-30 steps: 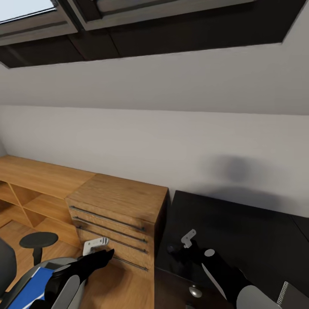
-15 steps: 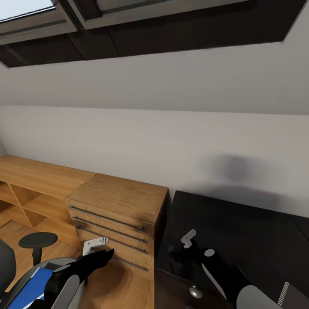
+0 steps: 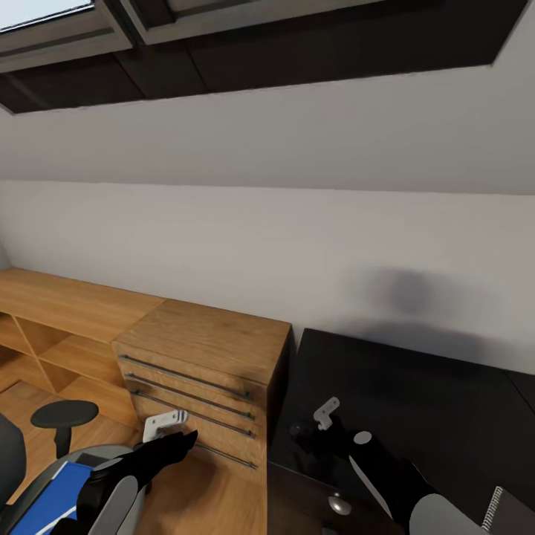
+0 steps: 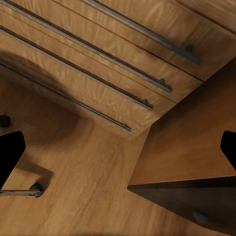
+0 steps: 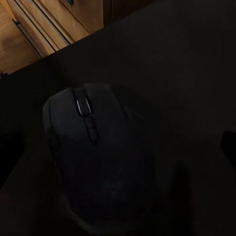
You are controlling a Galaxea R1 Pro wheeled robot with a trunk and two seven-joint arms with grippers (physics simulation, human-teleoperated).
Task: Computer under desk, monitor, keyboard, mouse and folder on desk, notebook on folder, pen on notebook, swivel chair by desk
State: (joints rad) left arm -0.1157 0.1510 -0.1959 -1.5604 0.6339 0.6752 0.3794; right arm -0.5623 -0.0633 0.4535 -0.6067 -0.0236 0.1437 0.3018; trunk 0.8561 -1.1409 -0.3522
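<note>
The mouse (image 5: 98, 157) is set on the bench (image 3: 416, 386), near its left end; the drawer unit (image 3: 204, 371) stands just left; the folder (image 3: 48, 498) lies on the swivel chair (image 3: 15, 464), further left.

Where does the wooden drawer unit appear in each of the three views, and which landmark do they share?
Head view: the drawer unit stands left of centre, beside the desk.
Left wrist view: its fronts with long bar handles cross the picture's upper half.
Right wrist view: a piece of it sits in the picture's top left corner.
Shared landmark: the black desk, next to the unit in every view.
</note>
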